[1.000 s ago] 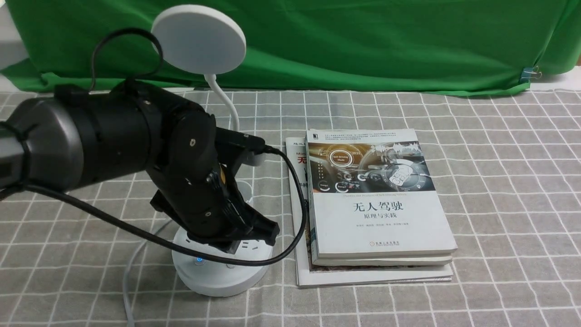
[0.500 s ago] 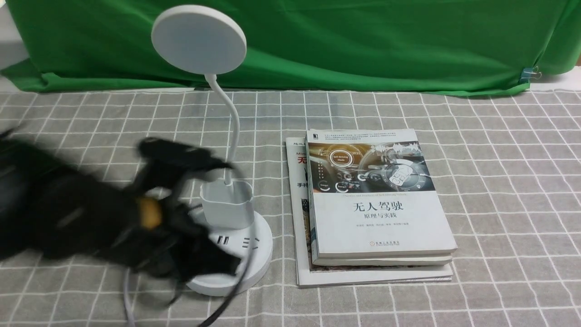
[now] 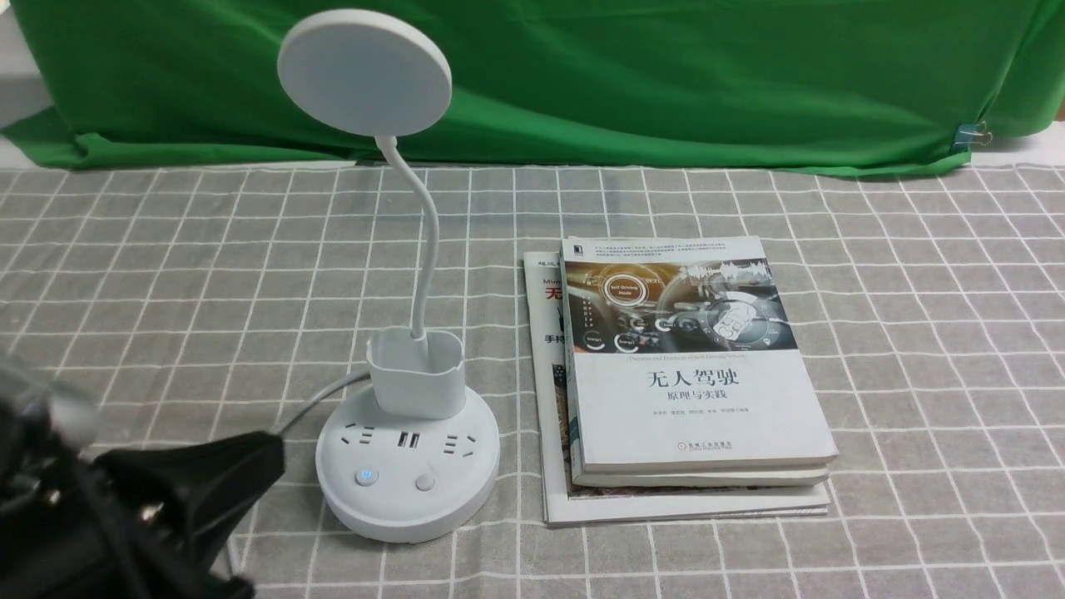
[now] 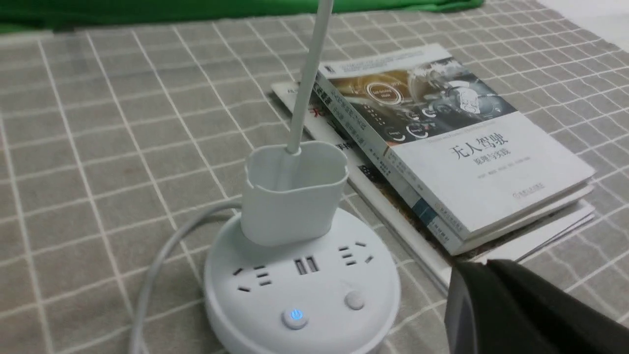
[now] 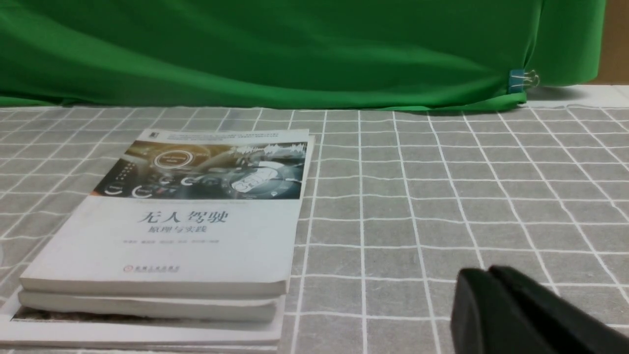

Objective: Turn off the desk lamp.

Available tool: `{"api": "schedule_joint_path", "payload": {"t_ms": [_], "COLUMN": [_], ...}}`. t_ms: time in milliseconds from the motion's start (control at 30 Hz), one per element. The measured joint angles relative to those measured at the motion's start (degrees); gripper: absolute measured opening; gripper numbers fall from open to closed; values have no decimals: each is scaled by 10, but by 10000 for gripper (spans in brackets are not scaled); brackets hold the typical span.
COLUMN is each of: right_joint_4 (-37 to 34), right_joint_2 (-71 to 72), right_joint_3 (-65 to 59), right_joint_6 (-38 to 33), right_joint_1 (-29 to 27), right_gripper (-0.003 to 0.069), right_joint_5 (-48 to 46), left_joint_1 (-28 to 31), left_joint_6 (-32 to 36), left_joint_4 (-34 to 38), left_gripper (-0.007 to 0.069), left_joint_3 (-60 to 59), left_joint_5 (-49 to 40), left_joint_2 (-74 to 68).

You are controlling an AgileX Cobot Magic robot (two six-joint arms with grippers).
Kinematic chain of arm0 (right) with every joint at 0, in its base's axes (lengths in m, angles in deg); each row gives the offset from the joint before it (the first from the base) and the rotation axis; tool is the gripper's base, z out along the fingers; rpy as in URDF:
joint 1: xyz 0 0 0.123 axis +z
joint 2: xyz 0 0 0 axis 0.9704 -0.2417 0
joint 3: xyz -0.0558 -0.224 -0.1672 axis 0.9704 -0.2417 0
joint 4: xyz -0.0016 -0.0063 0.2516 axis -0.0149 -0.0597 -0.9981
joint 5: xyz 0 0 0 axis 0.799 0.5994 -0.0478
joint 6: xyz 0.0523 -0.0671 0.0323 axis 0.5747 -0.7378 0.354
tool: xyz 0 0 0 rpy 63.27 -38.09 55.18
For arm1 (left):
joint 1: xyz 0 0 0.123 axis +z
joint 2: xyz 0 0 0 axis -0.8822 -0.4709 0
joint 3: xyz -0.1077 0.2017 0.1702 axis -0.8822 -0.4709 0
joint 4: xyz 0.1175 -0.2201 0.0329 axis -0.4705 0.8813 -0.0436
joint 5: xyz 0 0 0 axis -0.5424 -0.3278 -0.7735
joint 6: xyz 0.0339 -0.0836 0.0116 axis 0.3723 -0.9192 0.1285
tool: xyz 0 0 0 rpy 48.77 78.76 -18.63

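Observation:
The white desk lamp (image 3: 407, 453) stands left of centre, with a flat round disc head (image 3: 364, 72), a thin bent neck, a small cup holder (image 3: 416, 374) and a round base with sockets. On the base, one button (image 3: 364, 477) glows blue and a plain button (image 3: 426, 482) sits beside it. The disc head looks unlit. The base also shows in the left wrist view (image 4: 302, 290). My left gripper (image 3: 270, 449) is shut and empty, raised well above the table at the front left, a little left of the base. My right gripper (image 5: 486, 273) is shut and empty over bare cloth, right of the books.
A stack of books (image 3: 682, 374) lies right of the lamp, close to its base. The lamp's white cord (image 4: 157, 265) runs off the base's left side toward the front. A grey checked cloth (image 3: 915, 333) covers the table. A green backdrop (image 3: 666, 75) hangs behind.
My left arm has pulled back from over the lamp base, up and toward the front left corner. The lamp and books have not moved.

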Motion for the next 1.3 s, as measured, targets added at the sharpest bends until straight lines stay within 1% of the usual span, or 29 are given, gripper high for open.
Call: {"api": "schedule_joint_path", "payload": {"t_ms": [33, 133, 333, 467, 533, 600, 667, 833, 933, 1100, 1300], "right_joint_4": [0, 0, 0, 0, 0, 0, 0, 0, 0, 0, 0], "right_joint_2": [0, 0, 0, 0, 0, 0, 0, 0, 0, 0, 0], "right_joint_3": [0, 0, 0, 0, 0, 0, 0, 0, 0, 0, 0], "right_joint_6": [0, 0, 0, 0, 0, 0, 0, 0, 0, 0, 0], "right_joint_1": [0, 0, 0, 0, 0, 0, 0, 0, 0, 0, 0], "right_gripper": [35, 35, 35, 35, 35, 35, 35, 35, 35, 35, 35], "right_joint_5": [0, 0, 0, 0, 0, 0, 0, 0, 0, 0, 0], "left_joint_1": [0, 0, 0, 5, 31, 57, 107, 216, 268, 290, 291], "left_joint_6": [0, 0, 1, 30, 68, 92, 118, 136, 137, 134, 95], "left_joint_4": [-20, -35, -46, -54, -38, -17, 7, 25, 37, 39, 42], "left_gripper": [1, 1, 1, 1, 1, 1, 1, 1, 1, 1, 1], "left_joint_3": [-11, -19, -19, -21, -28, -36, -54, -111, -145, -175, -177], "left_joint_5": [2, 3, 4, 4, 5, 13, 31, 48, 43, 31, -67], "left_joint_2": [14, 23, 25, 39, 70, 100, 153, 269, 324, 347, 349]}}
